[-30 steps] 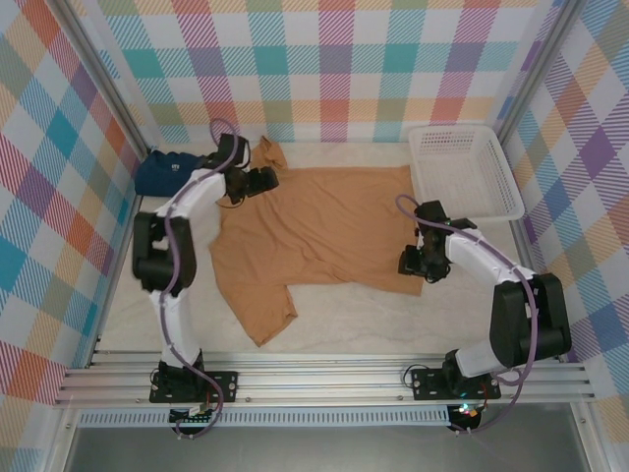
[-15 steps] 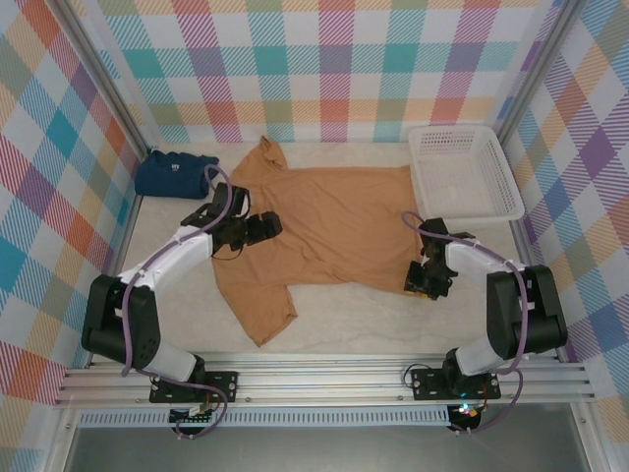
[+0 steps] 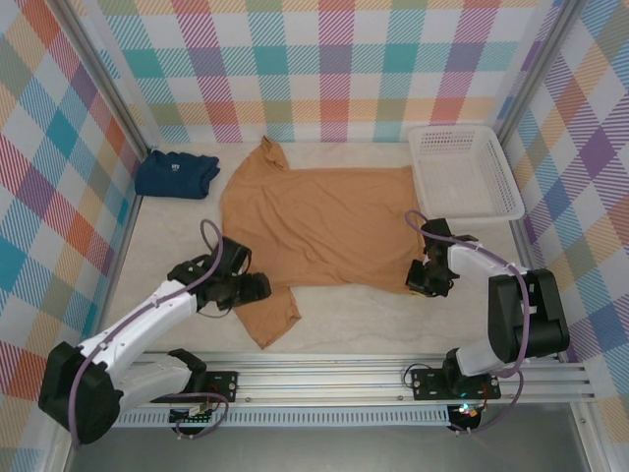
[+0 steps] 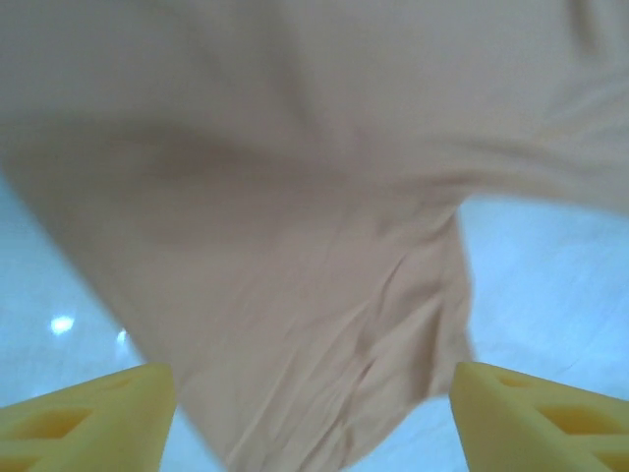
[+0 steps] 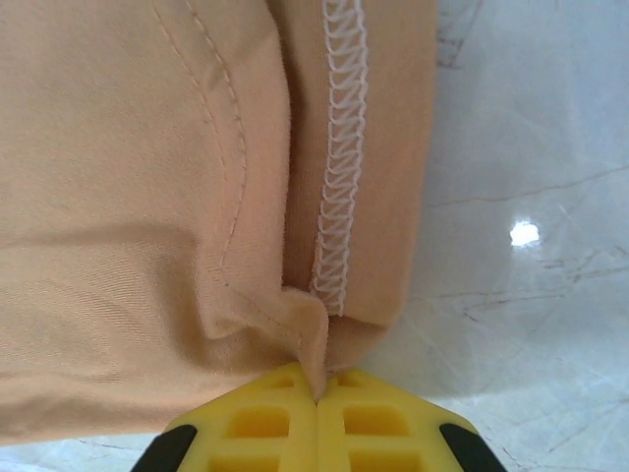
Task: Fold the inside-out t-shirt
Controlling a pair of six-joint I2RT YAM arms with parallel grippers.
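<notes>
The inside-out t-shirt (image 3: 314,221) is tan and lies spread flat in the middle of the table, its neck toward the left. My left gripper (image 3: 257,287) hovers over the near-left sleeve. In the left wrist view its yellow fingertips (image 4: 88,423) stand wide apart and open above the sleeve fabric (image 4: 324,324), gripping nothing. My right gripper (image 3: 418,280) sits at the shirt's near-right hem corner. In the right wrist view this gripper (image 5: 316,393) is shut on a small pinched fold of the hem, beside the white overlock seam (image 5: 339,147).
A white plastic basket (image 3: 464,169) stands at the back right, close to the shirt's edge. A folded navy-blue shirt (image 3: 175,172) lies at the back left. Checked walls close in the table on three sides, and a metal rail (image 3: 324,379) runs along the front.
My left arm has swung from the shirt's far-left sleeve down toward the near-left sleeve. My right gripper has closed on the hem corner.
</notes>
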